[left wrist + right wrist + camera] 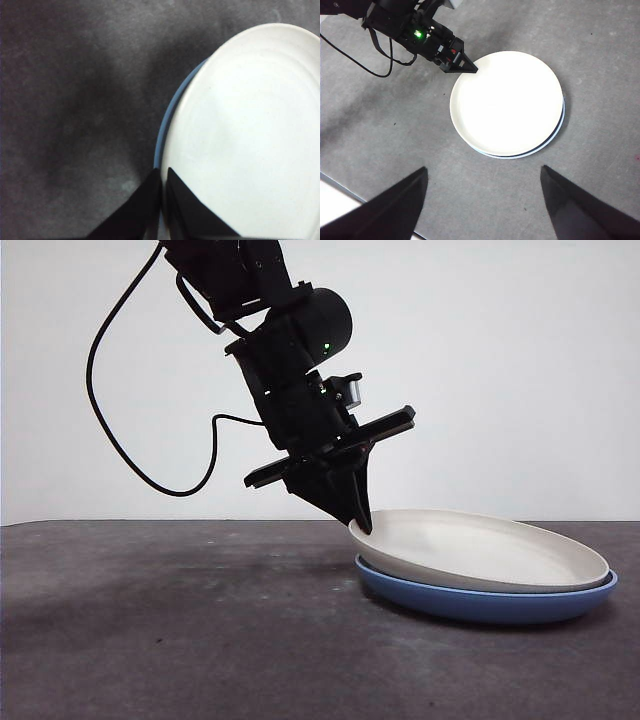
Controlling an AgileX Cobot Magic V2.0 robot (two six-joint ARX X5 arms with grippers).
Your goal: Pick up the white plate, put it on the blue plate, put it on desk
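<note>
left hand (362,523): black jaws drawn together on the near-left rim of the white plate (480,550); the left wrist view shows the two tips pinching the rim edge with almost no gap.

white plate: sits on the blue plate (490,602), tilted, with the gripped edge raised and the far edge resting low on the blue plate's rim. it lies slightly off-centre, a blue crescent showing past it.

blue plate: flat on the desk (170,620), under the white plate.

right hand (482,210): jaws wide apart, waiting high above the desk, well apart from the white plate.

step in hand, as judged: either setting the white plate down onto the blue one or lifting it off for the desk. handling note: the grip is a thin rim pinch, so move slowly and keep the plate's tilt shallow; a fast swing could slip it or drag the blue plate along.

views compared: the front view alone shows the tilt and the raised rim. the right wrist view shows the stack's offset from above. the left wrist view alone shows the pinch itself.
</note>
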